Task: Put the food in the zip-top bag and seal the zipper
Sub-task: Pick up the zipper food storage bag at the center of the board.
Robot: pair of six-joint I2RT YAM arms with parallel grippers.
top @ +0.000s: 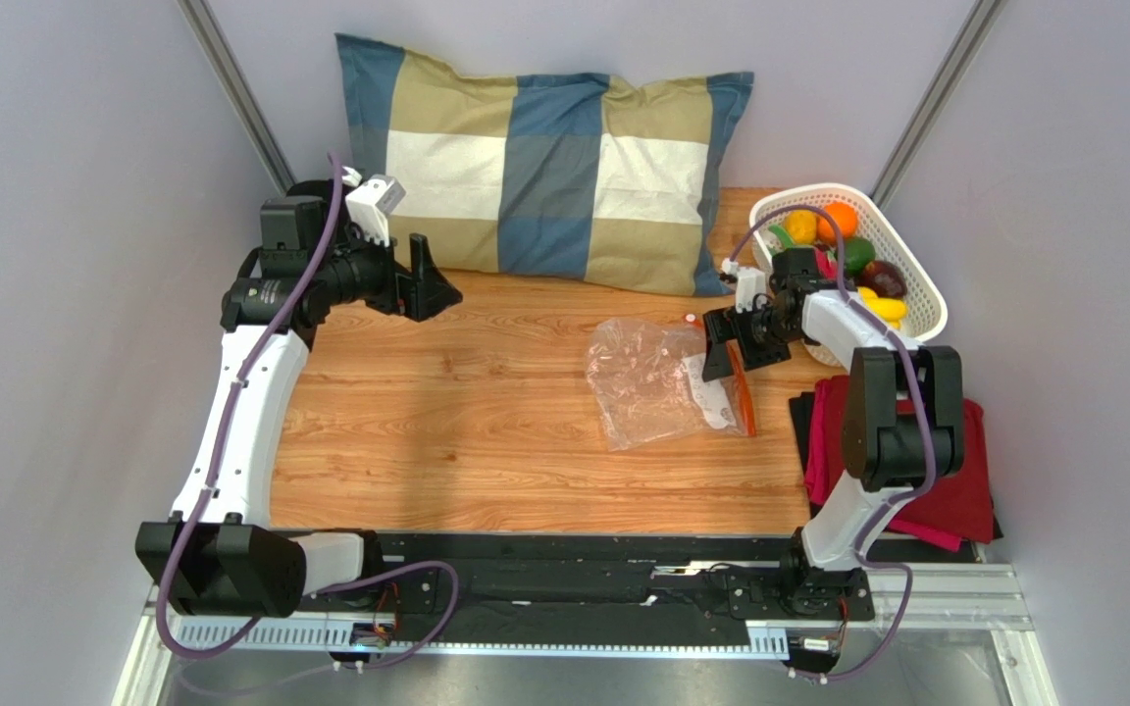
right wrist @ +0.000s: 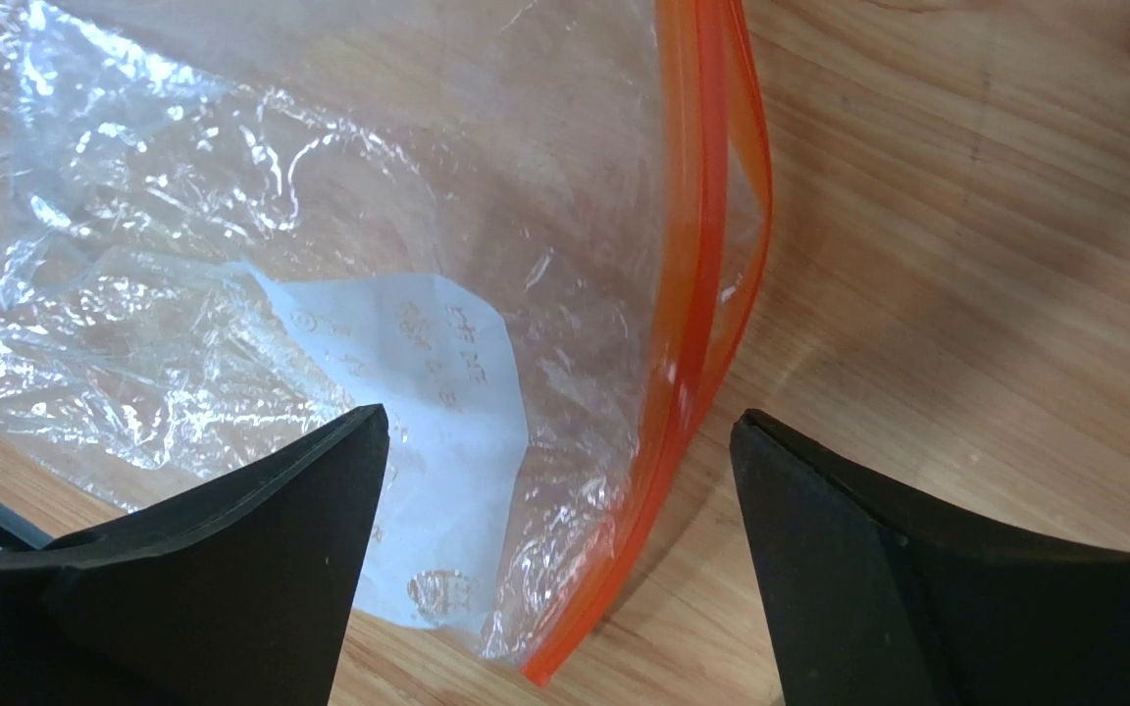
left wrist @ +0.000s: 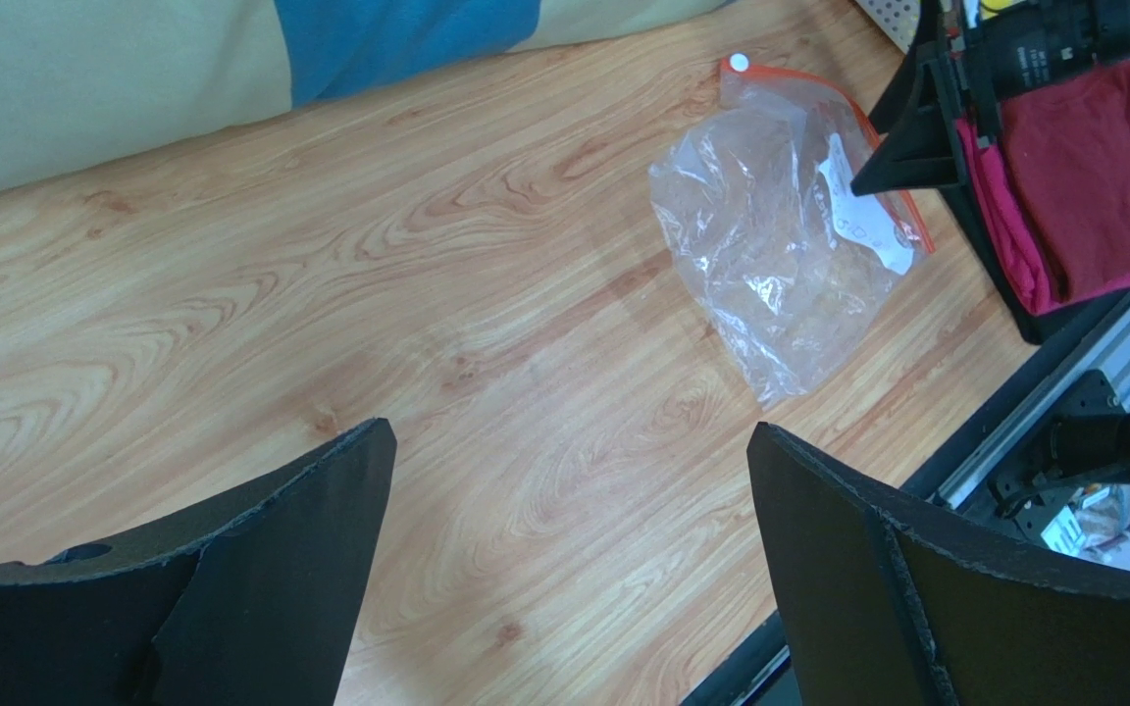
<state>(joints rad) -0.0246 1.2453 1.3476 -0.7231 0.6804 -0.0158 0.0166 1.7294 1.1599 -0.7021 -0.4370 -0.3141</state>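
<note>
One clear zip-top bag (top: 652, 380) is lying flat on your wooden table (top: 453, 427), a bit right of the middle. Its orange-red zipper (right wrist: 696, 294) runs along the edge that faces the right arm. In the right wrist view, the two zipper strips look parted for a stretch, and the white label (right wrist: 439, 441) sits just inside them.

The toy fruits (top: 851, 258) are piled in the white lattice basket (top: 928, 287) at the far right corner: an orange one, yellow ones, plus green and dark purple bits.

Your right gripper (right wrist: 559, 424) hangs over the zipper edge with its fingers spread wide, grasping nothing. I can't tell if it's touching the plastic.

Your left gripper (left wrist: 571, 434) is spread wide too, empty, up at the far left by the checked pillow (top: 542, 162) and well apart from the bag. A red folded cloth (top: 895, 456) sits at the right edge, near the right arm.
</note>
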